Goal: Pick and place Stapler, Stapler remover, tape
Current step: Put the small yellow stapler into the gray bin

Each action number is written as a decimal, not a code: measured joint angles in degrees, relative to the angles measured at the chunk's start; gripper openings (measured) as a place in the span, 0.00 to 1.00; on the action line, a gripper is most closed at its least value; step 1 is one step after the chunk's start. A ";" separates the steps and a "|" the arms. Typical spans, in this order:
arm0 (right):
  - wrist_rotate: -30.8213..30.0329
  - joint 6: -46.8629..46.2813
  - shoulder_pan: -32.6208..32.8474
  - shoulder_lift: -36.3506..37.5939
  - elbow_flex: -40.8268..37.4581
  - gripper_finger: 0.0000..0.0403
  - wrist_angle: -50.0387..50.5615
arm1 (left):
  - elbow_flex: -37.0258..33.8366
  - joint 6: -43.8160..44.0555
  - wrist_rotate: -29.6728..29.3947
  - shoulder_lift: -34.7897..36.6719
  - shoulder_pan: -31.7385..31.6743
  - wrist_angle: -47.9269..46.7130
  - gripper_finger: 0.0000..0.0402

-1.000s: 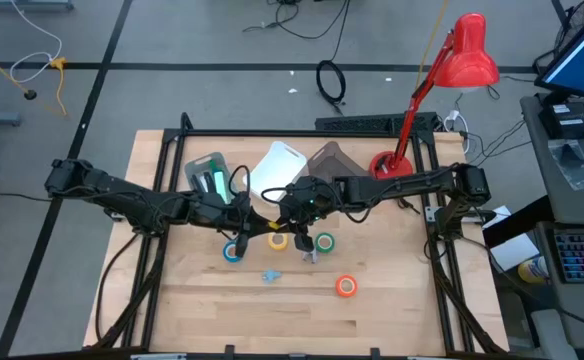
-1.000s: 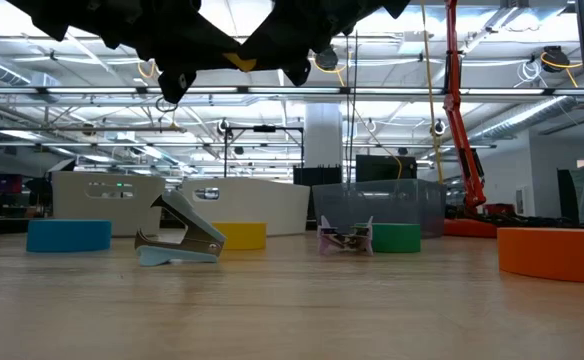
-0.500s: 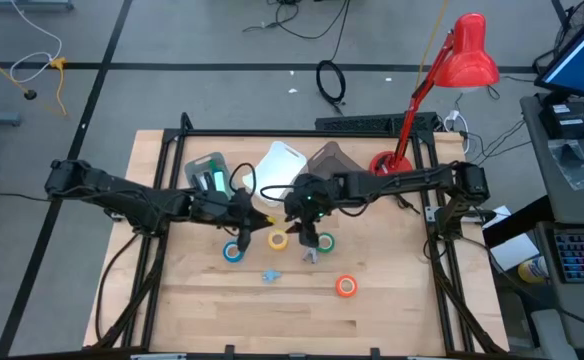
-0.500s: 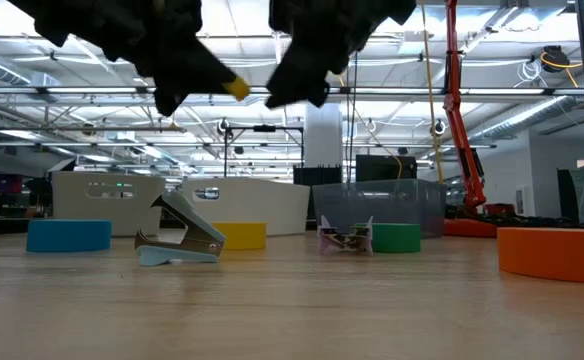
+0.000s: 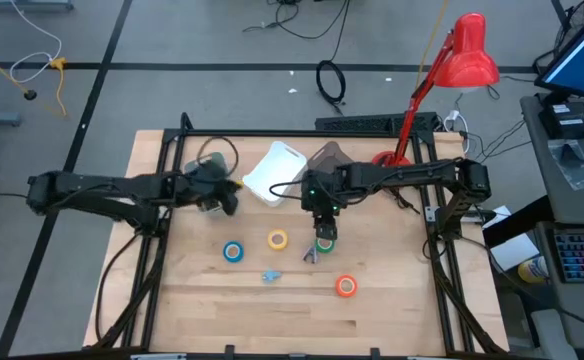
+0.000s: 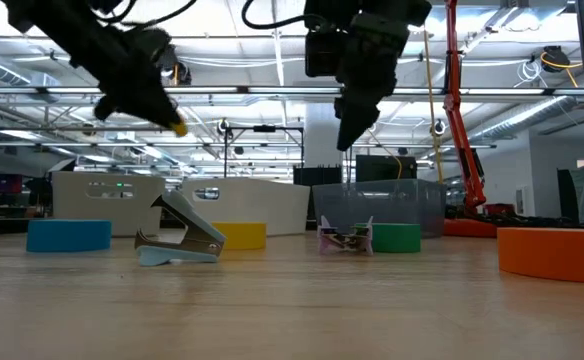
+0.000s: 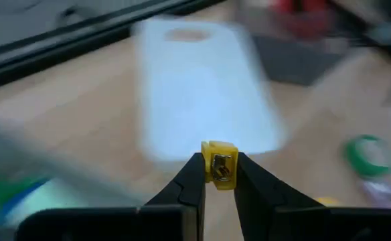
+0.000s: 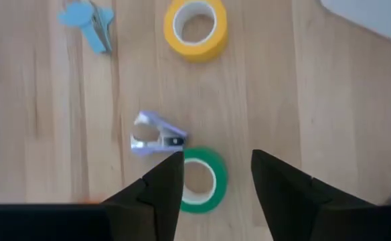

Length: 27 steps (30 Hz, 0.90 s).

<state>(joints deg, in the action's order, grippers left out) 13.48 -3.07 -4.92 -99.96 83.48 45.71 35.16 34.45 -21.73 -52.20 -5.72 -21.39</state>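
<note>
My left gripper (image 5: 228, 203) hangs over the table's far left part, shut on a small yellow stapler. My right gripper (image 8: 217, 175) stands open above the green tape roll (image 8: 199, 182), fingers on either side, clear of it. Flat on the wood lie the yellow roll (image 5: 277, 240), the blue roll (image 5: 234, 251) and the orange roll (image 5: 346, 286). A purple staple remover (image 5: 310, 255) lies beside the green roll (image 5: 324, 243), a light blue one (image 5: 271, 275) nearer the front. The stapler is in my left gripper. My left gripper pinches the yellow stapler between its two fingertips. The piece sticks out past the tips (image 6: 177, 127). The fingers slant downward. The stapler is lifted well clear of the table.
A white container (image 5: 275, 170) and a clear grey one (image 5: 327, 160) stand at the table's far side; another container (image 5: 204, 163) lies partly under my left arm. A red desk lamp (image 5: 467, 55) rises at the far right. The near half of the board has free room.
The two grippers, close together over the table's middle a second ago, have parted. My left gripper has drawn back toward the left edge with the yellow stapler, turning as it went. My right gripper has gone toward the right, tipped downward and come over the green roll.
</note>
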 joint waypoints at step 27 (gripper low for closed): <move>-3.16 4.25 -3.62 14.14 -10.14 0.42 -5.14 | 8.35 -11.57 10.69 -8.91 -30.66 -20.95 0.12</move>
<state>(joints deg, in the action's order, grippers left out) 10.33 1.18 -8.53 -85.82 73.34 40.57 43.51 22.88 -11.03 -61.11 -36.38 -42.33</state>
